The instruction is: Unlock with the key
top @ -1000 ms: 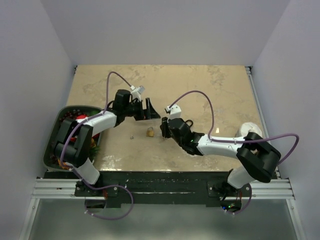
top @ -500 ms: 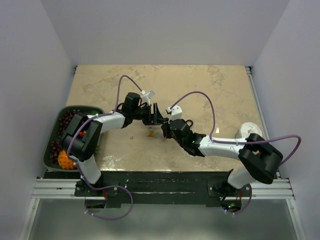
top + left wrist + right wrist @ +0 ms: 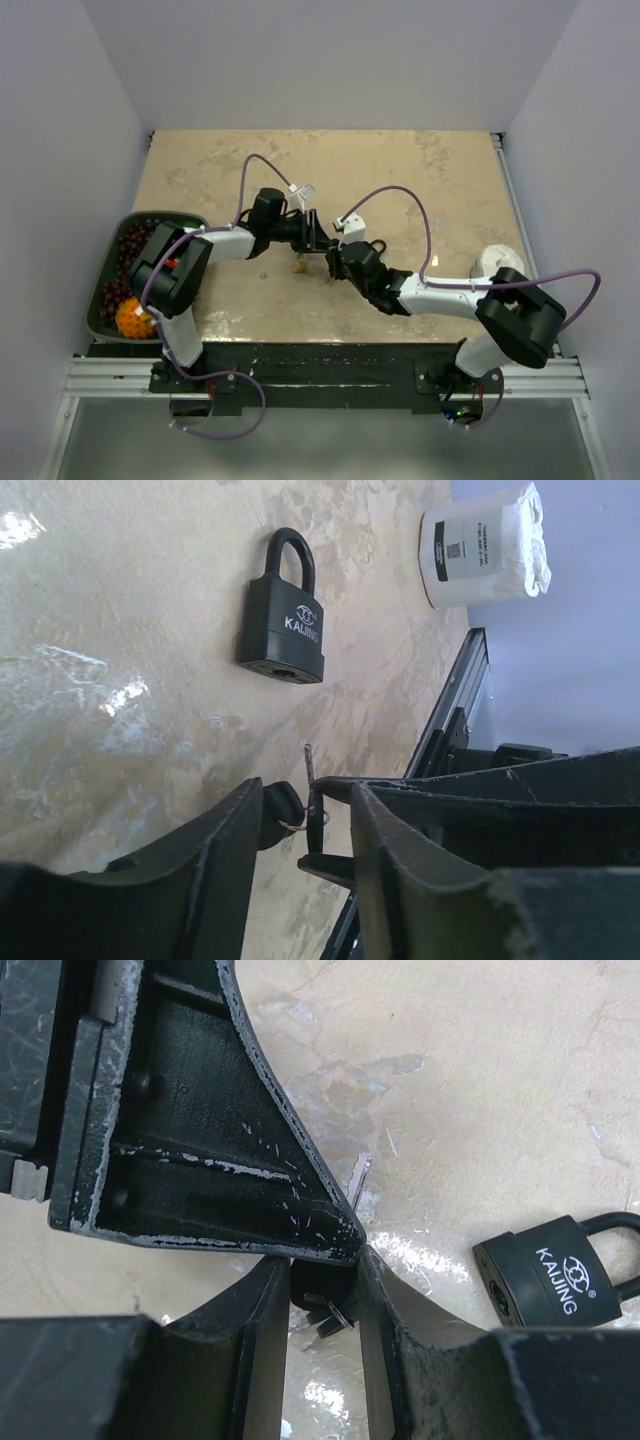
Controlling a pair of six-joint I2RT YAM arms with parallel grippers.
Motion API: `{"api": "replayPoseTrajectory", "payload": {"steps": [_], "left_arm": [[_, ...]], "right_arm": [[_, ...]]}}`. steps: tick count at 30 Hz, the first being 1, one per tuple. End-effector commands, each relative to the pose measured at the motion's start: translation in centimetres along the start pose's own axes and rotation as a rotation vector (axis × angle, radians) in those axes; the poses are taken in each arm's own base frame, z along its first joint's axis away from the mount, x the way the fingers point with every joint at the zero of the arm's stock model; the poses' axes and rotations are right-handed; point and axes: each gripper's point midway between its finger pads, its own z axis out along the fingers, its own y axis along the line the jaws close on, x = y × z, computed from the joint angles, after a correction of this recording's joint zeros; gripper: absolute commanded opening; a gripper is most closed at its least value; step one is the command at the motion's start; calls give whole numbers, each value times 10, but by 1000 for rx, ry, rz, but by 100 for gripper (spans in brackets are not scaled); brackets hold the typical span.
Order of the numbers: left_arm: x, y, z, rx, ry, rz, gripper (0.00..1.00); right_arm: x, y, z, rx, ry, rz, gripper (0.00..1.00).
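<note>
A black KAIJING padlock [image 3: 285, 620] lies flat on the beige table; it also shows in the right wrist view [image 3: 560, 1272] and, small, in the top view [image 3: 299, 266]. My right gripper [image 3: 322, 1265] is shut on the black head of the key [image 3: 328, 1295], whose blade tip [image 3: 360, 1172] points up past the left finger. In the left wrist view the key [image 3: 312, 810] stands between the jaws of my left gripper [image 3: 305, 790], which are apart around it. A second black key head [image 3: 281, 805] hangs from the ring. In the top view both grippers meet just left of the padlock.
A white paper roll [image 3: 495, 262] stands at the table's right edge, also in the left wrist view [image 3: 485, 545]. A dark tray [image 3: 92, 318] with fruit sits off the left edge. The black table rail [image 3: 455, 710] runs along the near side.
My left gripper has swung right, from left of the padlock to the right gripper, and its jaws now straddle the held key. The right gripper has barely moved.
</note>
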Motion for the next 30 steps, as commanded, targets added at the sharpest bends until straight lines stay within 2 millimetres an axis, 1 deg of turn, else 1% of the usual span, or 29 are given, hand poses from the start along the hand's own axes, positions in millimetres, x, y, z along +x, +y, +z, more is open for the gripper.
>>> {"api": "replayPoseTrajectory", "payload": {"steps": [1, 4, 5, 7, 9, 13, 18, 19, 20, 21, 22, 24, 25, 27, 28, 29, 30], "left_arm": [[11, -23, 8, 103, 47, 15, 41], [14, -22, 9, 104, 54, 11, 32], [15, -22, 9, 105, 56, 9, 27], [16, -21, 9, 107, 59, 6, 20], [17, -22, 10, 113, 65, 0, 18], [18, -23, 10, 118, 62, -10, 0], [15, -27, 6, 129, 31, 2, 0], [12, -30, 4, 133, 21, 15, 0], [10, -29, 2, 127, 8, 19, 0], [7, -30, 0, 127, -4, 33, 0], [4, -28, -3, 120, -16, 35, 0], [-2, -22, -7, 99, -38, 32, 0], [-7, -15, -13, 85, -57, 20, 0], [-15, -15, -21, 95, -87, 23, 0], [-20, -11, -27, 90, -105, 21, 0], [-22, -11, -30, 91, -113, 37, 0], [-26, -14, -34, 93, -123, 52, 0]], "right_arm": [[-34, 27, -7, -100, -114, 40, 9], [-33, 30, -8, -111, -113, 27, 8], [-32, 31, -8, -114, -112, 27, 8], [-31, 32, -9, -118, -111, 22, 8], [-30, 33, -9, -122, -110, 20, 8], [-29, 35, -9, -130, -107, 14, 8], [-29, 36, -11, -138, -105, 22, 10], [-29, 36, -11, -139, -103, 24, 12], [-28, 37, -11, -140, -98, 35, 14], [-28, 37, -12, -142, -98, 43, 18], [-27, 38, -12, -147, -94, 57, 29], [-23, 46, -12, -182, -69, 64, 42], [-26, 49, -12, -194, -69, 68, 54], [-32, 54, -14, -210, -71, 79, 62], [-35, 54, -15, -214, -75, 83, 72], [-38, 51, -15, -210, -80, 86, 75], [-46, 52, -19, -237, -91, 99, 77]]}}
